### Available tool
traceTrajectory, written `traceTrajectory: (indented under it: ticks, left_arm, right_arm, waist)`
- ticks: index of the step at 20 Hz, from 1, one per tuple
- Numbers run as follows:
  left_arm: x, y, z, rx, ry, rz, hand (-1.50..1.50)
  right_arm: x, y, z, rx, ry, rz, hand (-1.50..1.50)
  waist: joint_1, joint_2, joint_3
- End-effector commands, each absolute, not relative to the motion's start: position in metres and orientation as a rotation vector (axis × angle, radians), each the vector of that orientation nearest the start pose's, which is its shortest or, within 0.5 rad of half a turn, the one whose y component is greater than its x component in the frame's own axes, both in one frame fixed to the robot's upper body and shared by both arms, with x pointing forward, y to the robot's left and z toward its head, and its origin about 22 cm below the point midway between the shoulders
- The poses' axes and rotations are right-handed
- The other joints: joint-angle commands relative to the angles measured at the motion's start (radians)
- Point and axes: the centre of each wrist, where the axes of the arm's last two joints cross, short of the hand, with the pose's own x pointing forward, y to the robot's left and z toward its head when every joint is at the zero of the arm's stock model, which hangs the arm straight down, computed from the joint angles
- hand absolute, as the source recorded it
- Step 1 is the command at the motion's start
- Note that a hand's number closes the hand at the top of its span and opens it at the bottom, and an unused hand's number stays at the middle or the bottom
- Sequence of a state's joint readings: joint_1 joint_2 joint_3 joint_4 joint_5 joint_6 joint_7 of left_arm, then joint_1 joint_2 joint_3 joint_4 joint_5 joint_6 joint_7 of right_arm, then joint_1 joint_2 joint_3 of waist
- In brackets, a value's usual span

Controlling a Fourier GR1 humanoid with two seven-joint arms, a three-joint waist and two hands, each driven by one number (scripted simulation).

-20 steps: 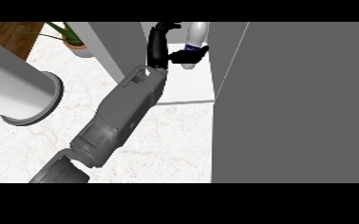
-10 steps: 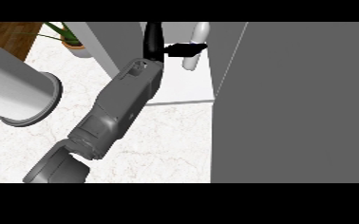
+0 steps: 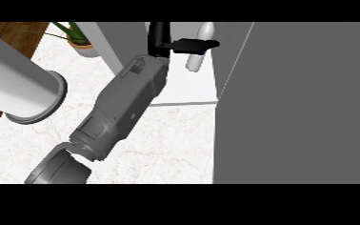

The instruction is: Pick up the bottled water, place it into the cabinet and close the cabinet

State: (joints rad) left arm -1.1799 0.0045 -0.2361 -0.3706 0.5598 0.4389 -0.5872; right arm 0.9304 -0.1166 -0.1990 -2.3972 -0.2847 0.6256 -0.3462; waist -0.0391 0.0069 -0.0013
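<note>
Bottled water (image 3: 200, 47) standing on the cabinet shelf (image 3: 184, 88), long axis running up-down in view, narrow end farther from the shelf's front edge. Left hand (image 3: 184, 45) curled round its middle. Grey cabinet door (image 3: 288, 105) to the right; potted plant (image 3: 77, 40) on the marble table (image 3: 165, 143).

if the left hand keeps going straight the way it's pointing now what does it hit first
Probably the bottled water: the left hand reaches right, into the open cabinet, fingers already across the bottle. Past it stands the grey cabinet door, though depth is unclear.
</note>
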Motion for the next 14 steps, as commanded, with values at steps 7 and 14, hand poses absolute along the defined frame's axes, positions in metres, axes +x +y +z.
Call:
traceTrajectory:
  ticks: [7,14]
  left_arm:
    - [0.407,0.059,0.064,-0.21,-1.922,-0.007,-1.5]
    - [0.364,0.046,0.073,-0.323,-1.891,0.011,-1.5]
  right_arm:
    - [0.025,-0.291,0.138,0.167,-1.929,0.249,-1.5]
    - [0.031,-0.295,0.122,0.164,-1.903,0.248,-1.5]
  waist:
    - [0.038,-0.012,0.0]
    - [0.059,-0.019,0.001]
